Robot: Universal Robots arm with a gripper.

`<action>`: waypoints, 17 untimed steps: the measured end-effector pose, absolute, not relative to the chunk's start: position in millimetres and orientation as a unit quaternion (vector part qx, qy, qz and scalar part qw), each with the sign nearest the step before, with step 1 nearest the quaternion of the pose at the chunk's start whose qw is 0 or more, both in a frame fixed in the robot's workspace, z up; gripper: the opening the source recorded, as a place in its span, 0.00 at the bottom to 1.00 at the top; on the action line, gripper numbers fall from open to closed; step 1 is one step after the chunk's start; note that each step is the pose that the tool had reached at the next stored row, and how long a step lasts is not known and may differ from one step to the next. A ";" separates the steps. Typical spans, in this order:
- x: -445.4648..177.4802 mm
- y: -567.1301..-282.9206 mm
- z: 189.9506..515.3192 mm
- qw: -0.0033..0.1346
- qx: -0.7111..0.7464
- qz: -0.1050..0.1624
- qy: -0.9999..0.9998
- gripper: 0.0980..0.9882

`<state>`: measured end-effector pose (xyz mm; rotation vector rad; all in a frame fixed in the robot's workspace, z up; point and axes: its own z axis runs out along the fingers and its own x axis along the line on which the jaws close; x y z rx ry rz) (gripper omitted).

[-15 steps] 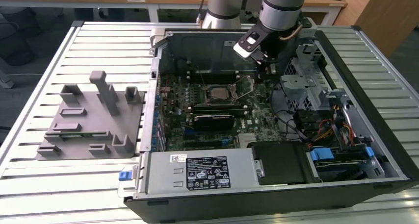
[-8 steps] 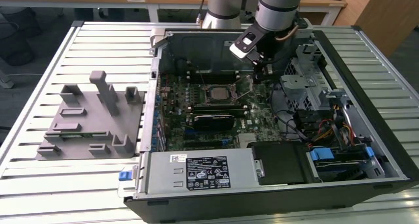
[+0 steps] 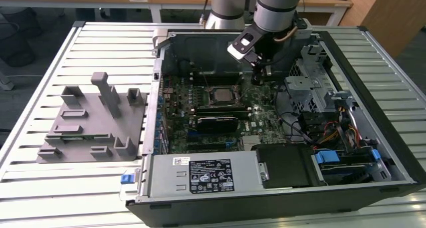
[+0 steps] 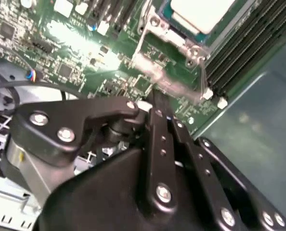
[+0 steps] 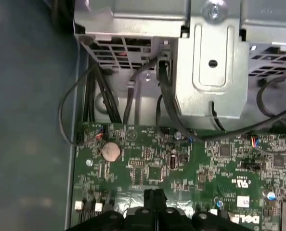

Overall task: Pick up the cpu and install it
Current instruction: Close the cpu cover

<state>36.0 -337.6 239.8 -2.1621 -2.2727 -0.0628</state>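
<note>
Your black metal gripper (image 5: 155,193) has flat fingers pressed together, empty; silvery square cpu (image 4: 201,12) lies inside shiny metal frame (image 4: 174,37).

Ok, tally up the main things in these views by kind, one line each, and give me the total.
cpu: 1
motherboard: 1
computer case: 1
grey tray: 1
coin cell battery: 1
end effector: 1
Total: 6
</note>
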 end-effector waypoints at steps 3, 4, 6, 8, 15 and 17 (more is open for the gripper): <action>33.8 -337.6 240.3 0.004 -0.689 -0.022 -0.724 0.01; 32.5 -337.5 240.4 0.004 -0.689 -0.022 -0.724 0.01; 30.4 -337.5 240.3 0.005 -0.689 -0.023 -0.724 0.01; 27.7 -337.6 240.4 0.004 -0.689 -0.022 -0.724 0.01; 12.7 -337.6 240.2 0.005 -0.689 -0.023 -0.724 0.01; 7.9 -337.6 240.1 0.005 -0.689 -0.023 -0.724 0.01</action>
